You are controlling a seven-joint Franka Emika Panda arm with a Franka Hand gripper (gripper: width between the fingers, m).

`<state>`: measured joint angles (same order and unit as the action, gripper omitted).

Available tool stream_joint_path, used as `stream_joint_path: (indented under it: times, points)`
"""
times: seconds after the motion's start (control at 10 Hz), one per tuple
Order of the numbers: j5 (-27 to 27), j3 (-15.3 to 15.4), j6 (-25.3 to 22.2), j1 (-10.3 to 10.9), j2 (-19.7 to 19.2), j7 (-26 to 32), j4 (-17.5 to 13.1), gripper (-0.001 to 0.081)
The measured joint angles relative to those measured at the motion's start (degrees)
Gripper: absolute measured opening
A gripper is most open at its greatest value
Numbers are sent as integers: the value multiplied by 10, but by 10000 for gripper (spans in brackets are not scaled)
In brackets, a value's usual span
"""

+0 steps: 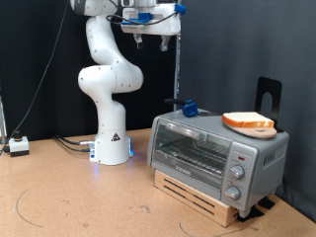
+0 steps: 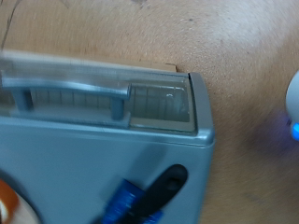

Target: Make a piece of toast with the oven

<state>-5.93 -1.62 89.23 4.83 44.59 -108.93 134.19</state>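
**High above the oven, toast still on the roof**

The brown wooden tabletop (image 1: 59,193) fills the lower half of the exterior view. My white jointed arm (image 1: 107,69) rises from its base at centre left. The boxy silver-grey toaster oven (image 1: 212,153) sits at lower right on a low slatted wooden stand (image 1: 202,196); its glass door (image 1: 190,150) is shut, with the wire rack visible behind it. On the oven's roof, toward the right, a round tan wooden board (image 1: 259,129) carries the piece of toast (image 1: 247,120), pale-faced with a golden crust.

My gripper (image 1: 155,39) hangs at the top centre of the frame, well above the oven and apart from everything. The fingers are plain against the dark backdrop, and they stand wide open. Nothing is visibly held.

The wrist view looks down on the door's grey bar handle (image 2: 70,91). I judge the door is the step in hand: to do it well, I should meet that handle squarely, near its middle.

A small blue-and-black object (image 1: 187,106), perhaps a clip or tool, lies on the roof's left part, near any descent path. A small white box (image 1: 18,145) sits at far left, well clear.
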Motion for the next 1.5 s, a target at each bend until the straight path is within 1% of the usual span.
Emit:
stream_joint_path:
  times: [0.1, 0.2, 0.3, 0.4, 0.6, 0.7, 0.8, 0.9, 1.0, 1.1, 1.2, 1.3, 1.4, 1.5]
  points:
    - [7, -10, 9, 12, -3, 68, 6, 809]
    - [11, -19, 21, 24, -11, 124, 12, 809]
    - [9, -18, 19, 22, -10, 104, 12, 809]
    - [-8, -24, 24, 31, -7, 148, 12, 809]
    - [-48, -54, 54, 63, -5, 273, 15, 809]
    - [-52, -70, 75, 80, -9, 343, 21, 809]
    - [-52, -83, 91, 96, -12, 399, 30, 809]
    - [-52, -81, 90, 92, -12, 374, 30, 809]
    - [-68, -86, 84, 98, -12, 403, 30, 809]
    - [-94, -105, 79, 112, -12, 461, 30, 809]
    - [-107, -127, 79, 132, -14, 529, 31, 809]
    - [-108, -148, 80, 149, -20, 603, 31, 809]
    - [-108, -163, 82, 167, -32, 661, 30, 809]
    - [-108, -161, 82, 164, -32, 639, 30, 809]
